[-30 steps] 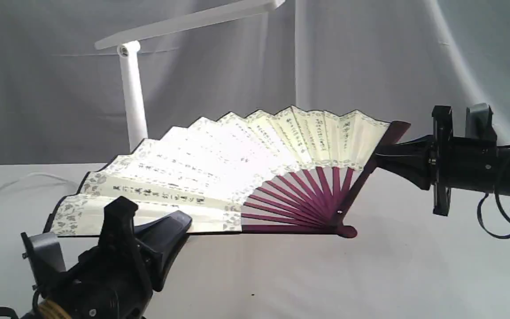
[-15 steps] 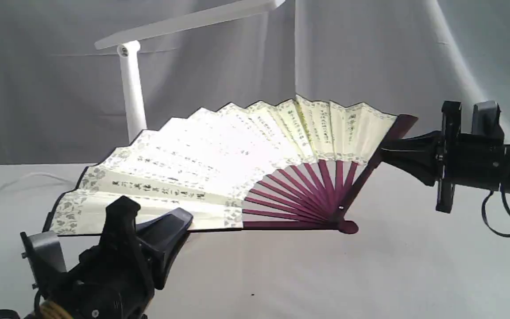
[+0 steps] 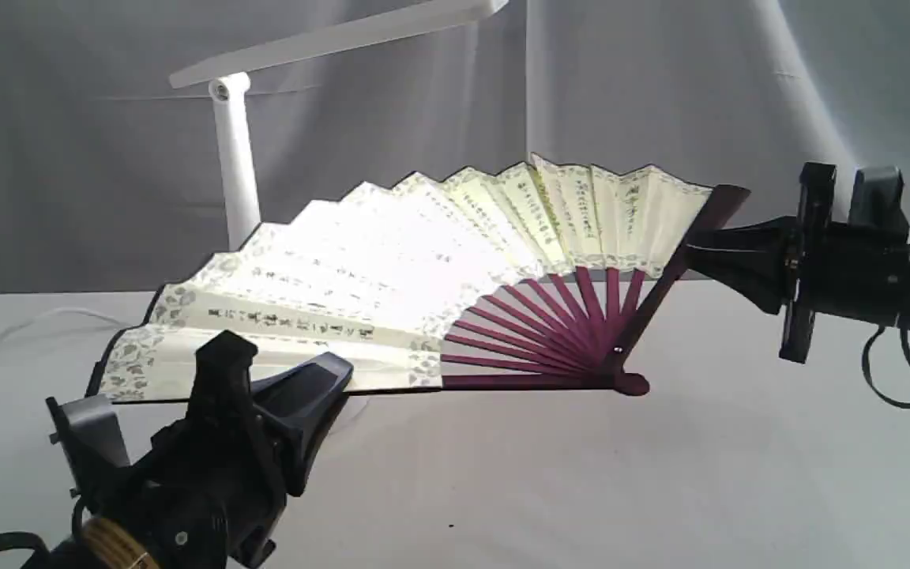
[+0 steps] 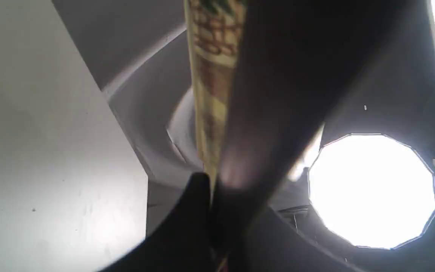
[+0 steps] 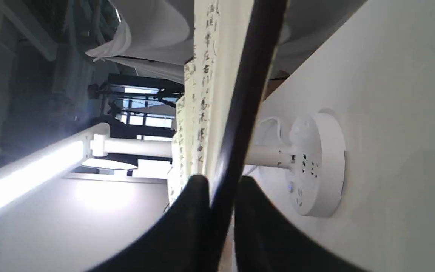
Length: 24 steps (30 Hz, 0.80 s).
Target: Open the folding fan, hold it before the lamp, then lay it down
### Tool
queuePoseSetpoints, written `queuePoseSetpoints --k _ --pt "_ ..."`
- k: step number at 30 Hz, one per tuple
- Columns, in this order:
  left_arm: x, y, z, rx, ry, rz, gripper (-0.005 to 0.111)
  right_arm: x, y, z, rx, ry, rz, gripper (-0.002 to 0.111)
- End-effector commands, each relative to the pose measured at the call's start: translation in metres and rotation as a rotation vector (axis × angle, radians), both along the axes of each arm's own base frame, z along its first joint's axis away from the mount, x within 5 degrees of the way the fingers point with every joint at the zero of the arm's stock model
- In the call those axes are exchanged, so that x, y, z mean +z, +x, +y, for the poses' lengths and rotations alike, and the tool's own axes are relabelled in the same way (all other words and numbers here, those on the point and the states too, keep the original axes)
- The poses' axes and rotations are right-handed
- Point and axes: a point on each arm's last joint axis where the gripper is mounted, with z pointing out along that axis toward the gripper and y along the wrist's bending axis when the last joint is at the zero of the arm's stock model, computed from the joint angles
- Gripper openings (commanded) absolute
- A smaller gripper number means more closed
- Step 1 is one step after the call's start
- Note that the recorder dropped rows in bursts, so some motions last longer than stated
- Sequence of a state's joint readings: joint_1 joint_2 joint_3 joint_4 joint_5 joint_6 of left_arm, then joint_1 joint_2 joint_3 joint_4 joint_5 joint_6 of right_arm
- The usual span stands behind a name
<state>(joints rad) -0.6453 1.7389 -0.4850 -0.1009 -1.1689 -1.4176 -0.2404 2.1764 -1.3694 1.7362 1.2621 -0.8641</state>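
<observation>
Lost the base of the lamp (image 3: 238,158) behind the leaf of the folding fan (image 3: 392,276) in the exterior view; cropped the far end of the bar head at the top edge. Could not read the calligraphy columns there, too small. Cut the body behind the left gripper (image 3: 336,375) at the bottom edge and the arm behind the right gripper (image 3: 686,257) at the right edge. Rendered the guard as a dark blur in the left wrist view. Concealed the gripped stretch of each guard between the jaws.

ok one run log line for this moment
folding fan: open, in front of lamp | left tool: shut on one guard | right tool: shut on other guard | pending: lay down
</observation>
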Motion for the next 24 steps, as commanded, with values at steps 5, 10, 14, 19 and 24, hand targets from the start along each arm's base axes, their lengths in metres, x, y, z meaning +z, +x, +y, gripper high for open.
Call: queuePoseSetpoints --k 5,10,14,19,24 --pt "0.016 0.003 -0.005 -0.009 -0.072 -0.072 0.000 0.002 0.003 -0.010 -0.055 -0.031 -0.013 0.000" --pt "0.022 0.002 -0.004 -0.011 -0.087 -0.084 0.000 0.002 0.002 -0.016 -0.068 -0.023 -0.001 0.000" --pt "0.036 0.000 0.000 0.008 -0.092 -0.135 0.000 0.002 0.002 -0.015 -0.067 -0.016 0.007 0.000" --pt "0.045 -0.001 0.004 0.038 -0.122 -0.154 0.000 0.008 0.005 -0.016 -0.069 -0.010 0.002 0.000" --pt "0.045 -0.001 0.004 0.038 -0.120 -0.155 0.000 0.032 0.019 -0.019 -0.071 -0.008 -0.059 0.000"
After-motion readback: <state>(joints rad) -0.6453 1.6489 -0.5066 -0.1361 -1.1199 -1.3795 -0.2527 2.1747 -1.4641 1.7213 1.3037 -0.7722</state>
